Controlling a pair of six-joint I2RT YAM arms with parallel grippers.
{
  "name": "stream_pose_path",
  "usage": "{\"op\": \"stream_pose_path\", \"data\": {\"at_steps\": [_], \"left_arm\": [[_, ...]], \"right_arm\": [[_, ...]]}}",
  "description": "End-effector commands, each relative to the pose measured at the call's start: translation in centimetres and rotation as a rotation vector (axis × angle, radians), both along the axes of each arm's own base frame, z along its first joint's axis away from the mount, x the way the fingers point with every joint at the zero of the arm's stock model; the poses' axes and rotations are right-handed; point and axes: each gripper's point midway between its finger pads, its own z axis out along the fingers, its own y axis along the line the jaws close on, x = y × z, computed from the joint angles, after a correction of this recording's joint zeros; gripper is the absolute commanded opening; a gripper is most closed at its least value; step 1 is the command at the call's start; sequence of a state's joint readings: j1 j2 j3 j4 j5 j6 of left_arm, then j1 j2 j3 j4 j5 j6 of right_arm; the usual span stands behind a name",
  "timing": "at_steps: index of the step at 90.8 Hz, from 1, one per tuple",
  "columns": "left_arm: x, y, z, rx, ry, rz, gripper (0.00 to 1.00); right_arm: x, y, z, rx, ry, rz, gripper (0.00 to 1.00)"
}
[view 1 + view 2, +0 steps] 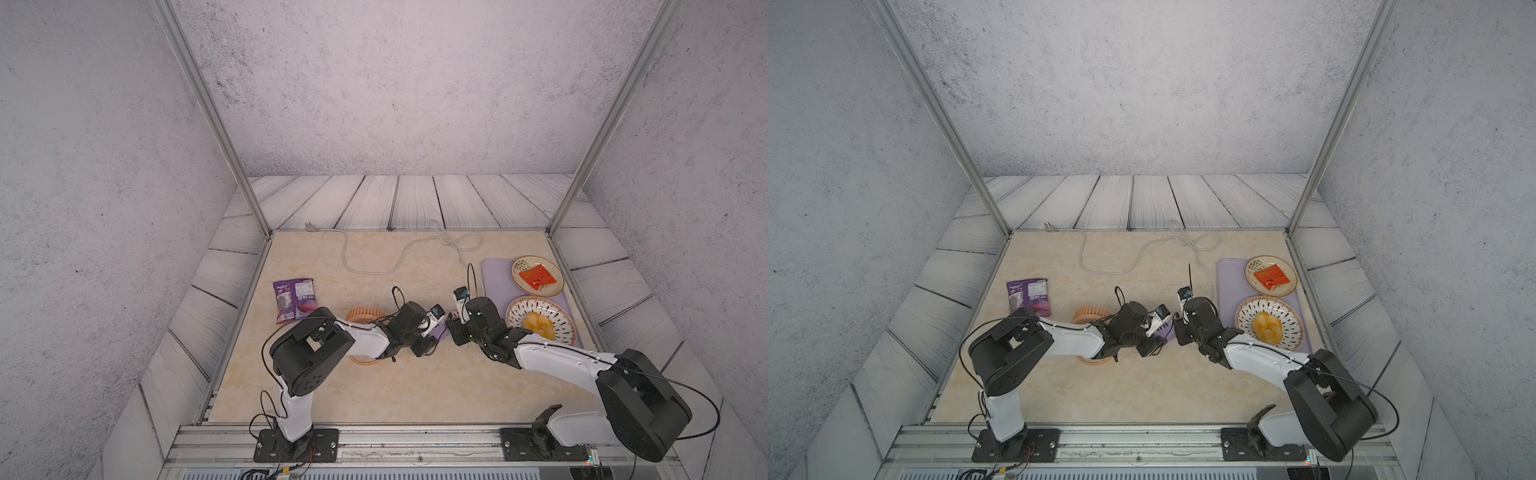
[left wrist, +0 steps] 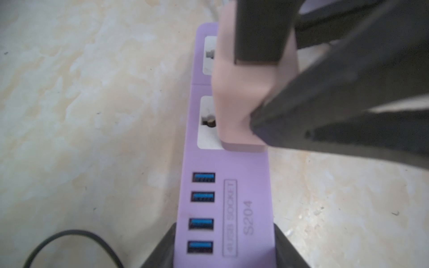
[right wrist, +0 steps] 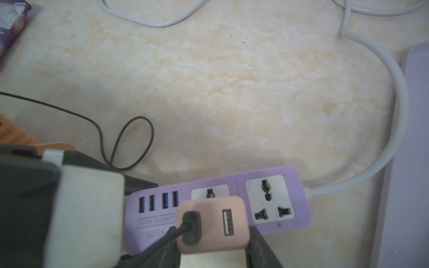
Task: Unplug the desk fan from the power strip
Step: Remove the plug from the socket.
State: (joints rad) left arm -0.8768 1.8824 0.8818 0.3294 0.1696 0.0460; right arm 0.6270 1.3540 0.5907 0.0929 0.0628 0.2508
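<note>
The lavender power strip [image 2: 232, 167] lies flat on the table between the two arms. My left gripper [image 2: 224, 246] is shut across its end by the blue USB ports. The beige plug [image 3: 211, 222] stands over the socket nearer those ports, and my right gripper [image 3: 213, 246] is shut on its two sides. Whether its prongs are still in the socket cannot be told. A thin black cord [image 3: 130, 139] loops from the plug toward the orange desk fan [image 1: 361, 316], which the left arm half hides. Both top views show the grippers meeting over the strip [image 1: 1165, 330].
The strip's thick grey-white cord [image 1: 374, 270] snakes to the back edge. A purple snack bag [image 1: 293, 305] lies left of the fan. At the right, a lavender tray [image 1: 494, 278] carries a plate [image 1: 557, 286] with a red packet and a patterned plate [image 1: 519, 316] with yellow food.
</note>
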Motion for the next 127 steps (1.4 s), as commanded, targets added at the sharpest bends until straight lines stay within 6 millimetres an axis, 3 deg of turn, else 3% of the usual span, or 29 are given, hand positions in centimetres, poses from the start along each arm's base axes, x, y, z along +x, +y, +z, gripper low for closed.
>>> {"op": "stream_pose_path", "data": {"at_steps": [1, 26, 64, 127], "left_arm": [[1.5, -0.4, 0.4, -0.027, -0.02, 0.037, 0.0], [1.4, -0.4, 0.3, -0.029, -0.014, 0.037, 0.0], [1.2, -0.3, 0.1, -0.025, -0.007, 0.032, 0.0], [1.3, -0.6, 0.3, -0.033, -0.007, 0.032, 0.0]], "right_arm": [[-0.9, 2.0, 0.8, 0.039, 0.014, 0.089, 0.13], [-1.1, 2.4, 1.1, 0.063, 0.02, 0.092, 0.13], [0.4, -0.3, 1.7, 0.16, 0.042, -0.043, 0.12], [-0.9, 1.9, 1.4, 0.005, -0.005, 0.093, 0.12]]}}
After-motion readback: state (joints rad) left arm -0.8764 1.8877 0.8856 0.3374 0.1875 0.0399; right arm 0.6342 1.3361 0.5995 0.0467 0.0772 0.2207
